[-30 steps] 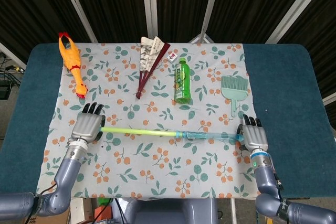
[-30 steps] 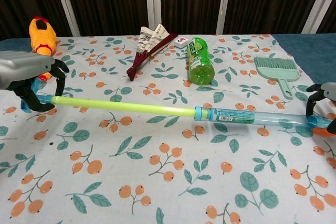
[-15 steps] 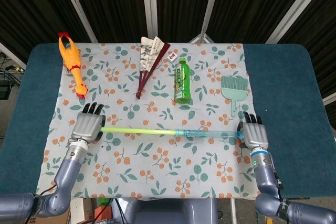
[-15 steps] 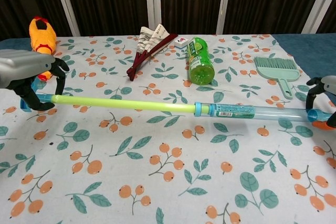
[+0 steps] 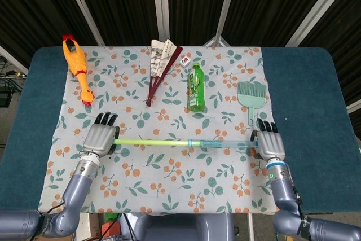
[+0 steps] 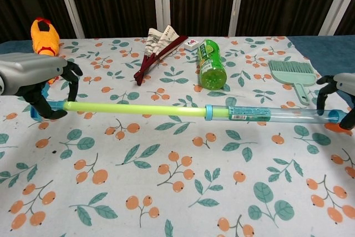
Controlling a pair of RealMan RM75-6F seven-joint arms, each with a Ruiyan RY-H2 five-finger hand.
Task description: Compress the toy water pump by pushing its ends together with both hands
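Both hands have moved inward along the pump's axis since the earlier frames, and the yellow rod now sits deeper in the clear barrel; the blue collar reads a little left of where it was.

Toy water pump (image 6: pixel 183 110) is held left-to-right above the front half of the tabletop (image 5: pixel 304 77), clear of the floral cloth (image 5: pixel 169 179), parallel to the front edge. Left hand (image 5: pixel 100 138) has its fingers curled round the rod's left end. Right hand (image 5: pixel 269 145) curls round the barrel's right end; in the chest view its fingers (image 6: pixel 323 87) straddle the tube tip.

Judgement: compression is under way, with much of the rod still exposed.

Risks from here:
- Off-axis push. If the hands are not in line, the thin rod may bow or bind at the collar and stall.
- Slip. Both grips look like loose cradles on round ends; one end could pop out sideways and the pump fall and roll toward the green bottle (image 5: pixel 195 87) or small brush (image 5: pixel 251 96), both near its far side.
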